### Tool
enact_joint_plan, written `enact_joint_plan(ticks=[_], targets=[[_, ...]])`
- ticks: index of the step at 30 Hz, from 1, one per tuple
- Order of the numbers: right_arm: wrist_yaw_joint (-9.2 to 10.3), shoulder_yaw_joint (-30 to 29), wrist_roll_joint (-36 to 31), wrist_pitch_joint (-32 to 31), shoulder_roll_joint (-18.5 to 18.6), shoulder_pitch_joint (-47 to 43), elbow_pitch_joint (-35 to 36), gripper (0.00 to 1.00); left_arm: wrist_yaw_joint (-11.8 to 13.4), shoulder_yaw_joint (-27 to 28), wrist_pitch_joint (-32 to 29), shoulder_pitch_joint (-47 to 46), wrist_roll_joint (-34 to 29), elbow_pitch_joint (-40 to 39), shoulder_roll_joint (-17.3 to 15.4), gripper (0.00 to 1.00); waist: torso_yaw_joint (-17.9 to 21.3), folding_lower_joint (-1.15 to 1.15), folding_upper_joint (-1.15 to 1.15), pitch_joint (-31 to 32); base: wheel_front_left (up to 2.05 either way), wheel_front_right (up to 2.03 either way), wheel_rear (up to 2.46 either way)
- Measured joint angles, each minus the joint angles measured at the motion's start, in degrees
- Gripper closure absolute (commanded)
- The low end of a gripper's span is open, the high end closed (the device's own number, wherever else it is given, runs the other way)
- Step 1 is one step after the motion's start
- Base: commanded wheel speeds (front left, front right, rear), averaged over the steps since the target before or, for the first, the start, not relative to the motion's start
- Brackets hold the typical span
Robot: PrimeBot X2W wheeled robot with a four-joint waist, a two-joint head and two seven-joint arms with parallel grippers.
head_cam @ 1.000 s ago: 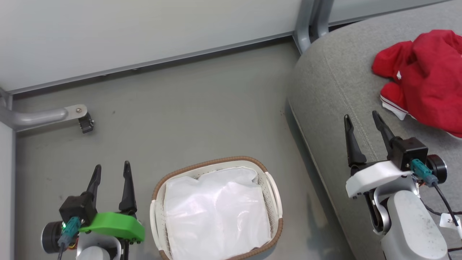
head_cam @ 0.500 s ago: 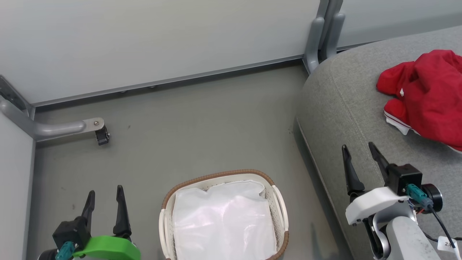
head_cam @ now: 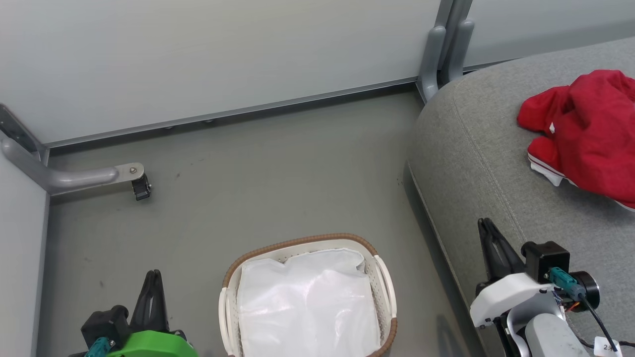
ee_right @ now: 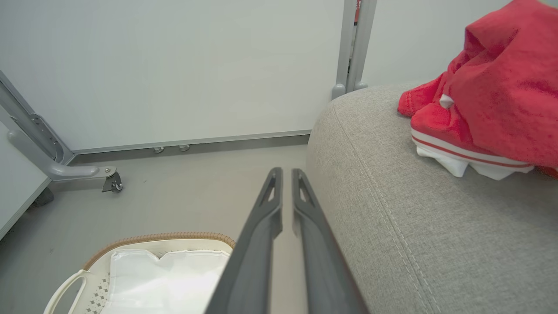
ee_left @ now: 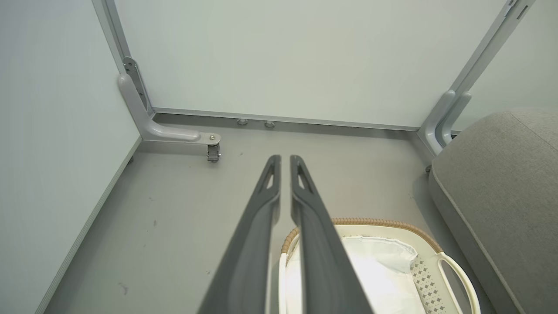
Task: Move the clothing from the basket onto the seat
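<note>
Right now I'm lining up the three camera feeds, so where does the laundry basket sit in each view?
Head view: the basket is at bottom centre, cut off by the lower edge.
Left wrist view: the basket is at lower right of centre, running off the bottom edge.
Right wrist view: the basket is in the bottom left corner.
Shared landmark: the grey seat, to the right of the basket in every view.

Grey floor [head_cam: 278,163] all round the caster [head_cam: 142,189], smooth with a few dark scuffs, and the light is soft and even. Behind the caster runs a pale wall panel [head_cam: 223,54] on a metal rail [head_cam: 248,111], while the caster's curved grey foot [head_cam: 79,176] joins a second panel [head_cam: 17,277] to its left. Well right of the caster, a grey double post [head_cam: 444,44] stands at the panel's end.
</note>
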State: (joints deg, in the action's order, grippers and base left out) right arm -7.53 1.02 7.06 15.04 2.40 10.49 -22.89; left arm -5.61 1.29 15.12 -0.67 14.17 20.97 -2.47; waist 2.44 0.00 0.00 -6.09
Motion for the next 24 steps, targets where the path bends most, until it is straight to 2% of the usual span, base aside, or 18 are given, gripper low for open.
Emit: enact_joint_plan(ticks=[24], targets=[[0.00, -2.05, 24.40, -6.25, -0.09, -1.38, 1.94, 1.00, -0.43, 1.32, -6.42, -0.26, 22.28, -1.37, 0.09, 1.00, -0.46, 0.00, 0.00, 1.12, 0.00, 0.00, 0.00]])
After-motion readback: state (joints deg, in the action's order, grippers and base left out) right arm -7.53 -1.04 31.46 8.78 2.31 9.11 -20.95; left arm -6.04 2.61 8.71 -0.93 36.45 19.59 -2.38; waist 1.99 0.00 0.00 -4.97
